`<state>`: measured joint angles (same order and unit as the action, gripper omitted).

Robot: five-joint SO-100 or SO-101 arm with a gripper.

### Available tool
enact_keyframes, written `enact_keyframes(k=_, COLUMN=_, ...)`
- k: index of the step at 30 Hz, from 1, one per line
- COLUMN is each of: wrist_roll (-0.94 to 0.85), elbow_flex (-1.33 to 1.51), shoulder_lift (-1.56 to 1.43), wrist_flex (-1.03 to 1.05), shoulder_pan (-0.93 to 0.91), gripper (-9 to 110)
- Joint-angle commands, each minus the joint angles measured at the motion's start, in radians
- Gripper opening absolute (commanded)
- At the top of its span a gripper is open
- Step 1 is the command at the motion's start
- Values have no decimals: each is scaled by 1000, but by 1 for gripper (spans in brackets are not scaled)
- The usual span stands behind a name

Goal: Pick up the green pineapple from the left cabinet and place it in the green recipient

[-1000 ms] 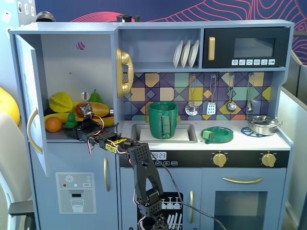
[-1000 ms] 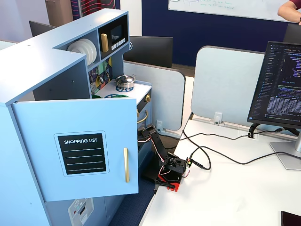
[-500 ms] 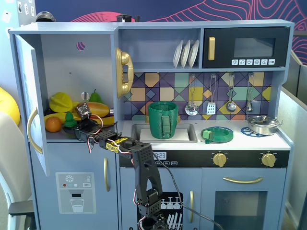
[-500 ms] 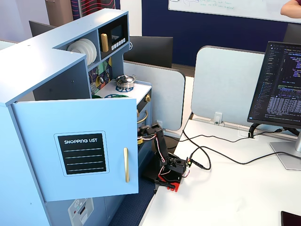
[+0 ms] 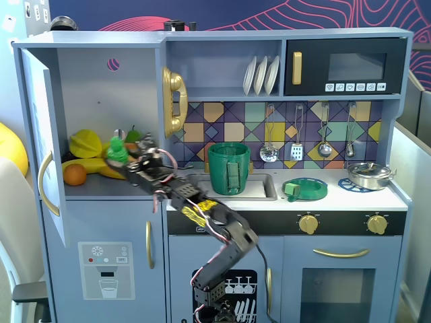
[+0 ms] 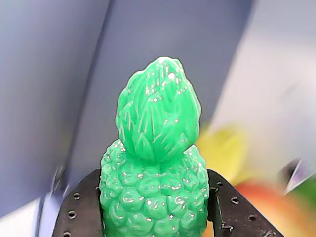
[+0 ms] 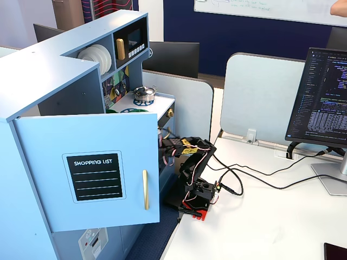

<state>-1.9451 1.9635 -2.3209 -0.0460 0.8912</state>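
The green pineapple (image 6: 155,168) is clamped between my gripper's two black fingers (image 6: 81,207), crown up, filling the wrist view. In a fixed view my gripper (image 5: 126,160) holds the pineapple (image 5: 118,151) just above the shelf inside the left cabinet (image 5: 87,94), whose door (image 5: 46,141) stands open. The green recipient (image 5: 229,167) stands in the sink to the right, apart from the gripper. In the other fixed view the open cabinet door (image 7: 92,168) hides the gripper and the pineapple; only the arm (image 7: 190,154) shows.
A yellow star fruit (image 5: 85,142), a banana (image 5: 94,166), an orange (image 5: 75,174) and a green pear (image 5: 134,135) lie on the cabinet shelf. A gold phone (image 5: 174,101) hangs beside it. A flat green-and-blue dish (image 5: 305,188) and a metal pot (image 5: 369,174) sit on the counter.
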Motion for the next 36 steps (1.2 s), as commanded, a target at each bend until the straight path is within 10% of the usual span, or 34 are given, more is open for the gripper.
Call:
enact_keyframes(k=1, wrist_roll=-14, elbow_flex=34, shoulder_lift=-229, wrist_flex=44, shoulder_pan=-51, gripper=0)
enact_keyframes(k=19, wrist_roll=229, elbow_flex=-296, shoulder_lift=-272, wrist_flex=407, shoulder_pan=-762, gripper=0)
enact_keyframes(k=36, wrist_roll=212, elbow_flex=-683, shoulder_lift=318, wrist_flex=416, shoulder_pan=-992, gripper=0)
